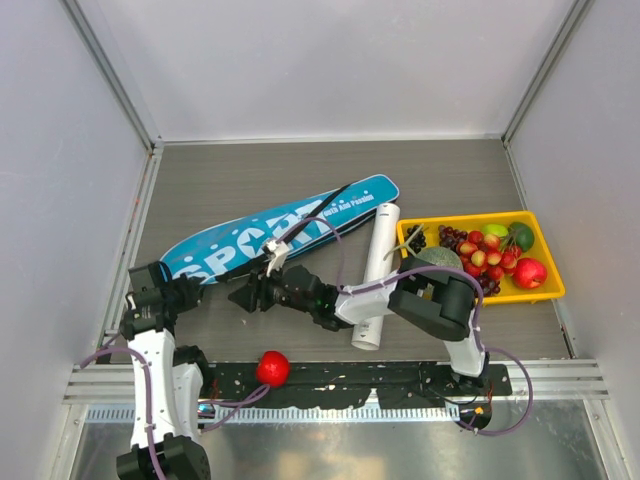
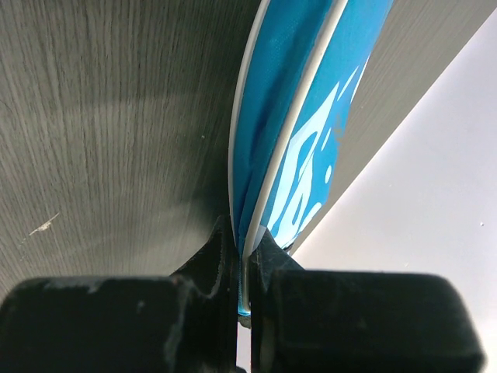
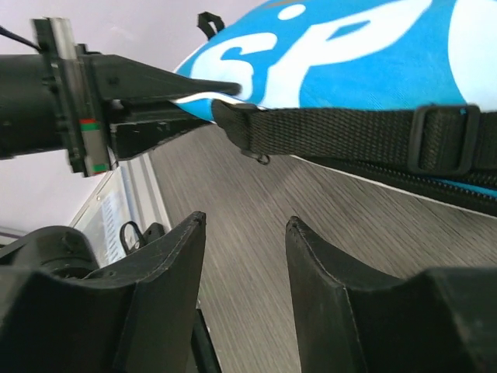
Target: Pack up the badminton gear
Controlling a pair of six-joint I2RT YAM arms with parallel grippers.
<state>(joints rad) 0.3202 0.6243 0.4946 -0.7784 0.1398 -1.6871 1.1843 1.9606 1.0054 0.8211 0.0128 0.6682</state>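
Note:
The blue "SPORT" racket bag point(image 1: 290, 230) lies slantwise across the middle of the table, with its black strap point(image 3: 349, 132) along its near side. My left gripper point(image 1: 190, 292) is at the bag's near-left end, shut on the white-piped edge of the bag point(image 2: 303, 116), which runs between the jaws. My right gripper point(image 1: 238, 297) reaches left just in front of the bag. In the right wrist view the right gripper point(image 3: 245, 220) stands open over bare table, nothing between its fingers, with the bag point(image 3: 349, 54) beyond. A long white tube point(image 1: 378, 270) lies right of the bag.
A yellow tray point(image 1: 460, 217) of fruit stands at the right, close to the tube. A small red ball point(image 1: 272, 368) rests near the front rail between the arm bases. Grey walls close in the table on three sides.

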